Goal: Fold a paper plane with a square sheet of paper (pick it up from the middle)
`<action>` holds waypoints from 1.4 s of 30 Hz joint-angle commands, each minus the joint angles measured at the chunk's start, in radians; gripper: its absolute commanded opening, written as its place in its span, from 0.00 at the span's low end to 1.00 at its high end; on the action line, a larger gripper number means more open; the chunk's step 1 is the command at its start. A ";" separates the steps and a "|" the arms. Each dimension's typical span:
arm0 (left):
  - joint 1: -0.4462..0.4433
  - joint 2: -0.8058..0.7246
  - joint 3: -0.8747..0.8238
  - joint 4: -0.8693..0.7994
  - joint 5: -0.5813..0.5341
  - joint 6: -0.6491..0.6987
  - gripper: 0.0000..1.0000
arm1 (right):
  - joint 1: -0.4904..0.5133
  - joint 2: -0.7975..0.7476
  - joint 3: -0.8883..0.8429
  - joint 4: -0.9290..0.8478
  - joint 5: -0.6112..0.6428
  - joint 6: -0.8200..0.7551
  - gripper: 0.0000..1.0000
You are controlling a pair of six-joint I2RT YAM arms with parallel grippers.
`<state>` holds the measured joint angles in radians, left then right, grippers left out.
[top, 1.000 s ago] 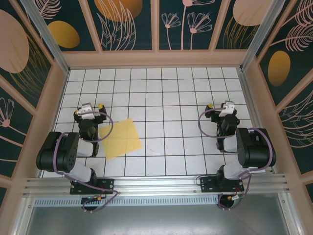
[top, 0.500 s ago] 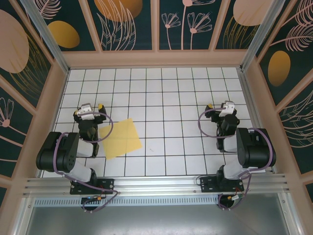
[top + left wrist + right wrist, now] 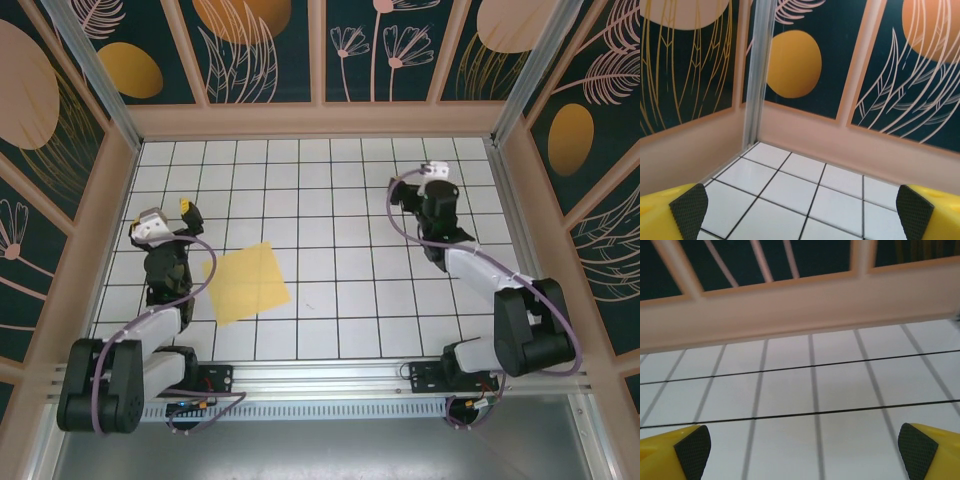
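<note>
**Fig. Top view.** My L claw [image 3: 168, 216] hangs over the white grid table [image 3: 330, 215] nr its left edge, fingers spread wide. My R claw [image 3: 428, 176] is over the far-right part of the table, nr the back wall, also spread wide. The square sheet of paper [image 3: 247, 283] is plain yellow, flat and unfolded, w/ its edges turned off the grid lines. It lies on the near-left part of the table, just right of my L arm and nearer the bases than my L claw. It is clear of both claws and well apart from the R one.

**L wrist view.** L claw [image 3: 801, 212]: yellow fingers w/ black pads [image 3: 689, 209] sit at the two lower corners, far apart, bare tiles betw. them. Beyond are the table's corner, a metal post [image 3: 757, 70] and dark panels w/ orange discs and leaf lines.

**R wrist view.** R claw [image 3: 807, 447]: pads [image 3: 918, 452] likewise at opp. lower corners, wide gap, bare tiles betw. them. The pale back rail [image 3: 800, 310] runs across above.
</note>
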<state>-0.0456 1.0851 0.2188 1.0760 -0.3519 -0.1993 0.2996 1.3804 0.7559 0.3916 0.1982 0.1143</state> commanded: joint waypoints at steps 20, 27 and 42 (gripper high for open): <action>0.006 -0.102 0.376 -0.778 0.103 -0.223 0.99 | 0.713 0.714 0.694 -0.582 0.059 -0.029 0.98; 0.006 -0.096 0.369 -0.771 0.067 -0.223 0.98 | 0.737 0.850 0.783 -0.661 0.096 -0.114 0.98; 0.006 -0.067 0.381 -0.774 0.044 -0.219 0.98 | 0.374 0.735 0.535 -0.600 0.106 -0.229 0.98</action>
<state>-0.0456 1.0130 0.5671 0.3092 -0.2958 -0.4274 0.7780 2.1059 1.3643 -0.0937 0.2588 -0.0589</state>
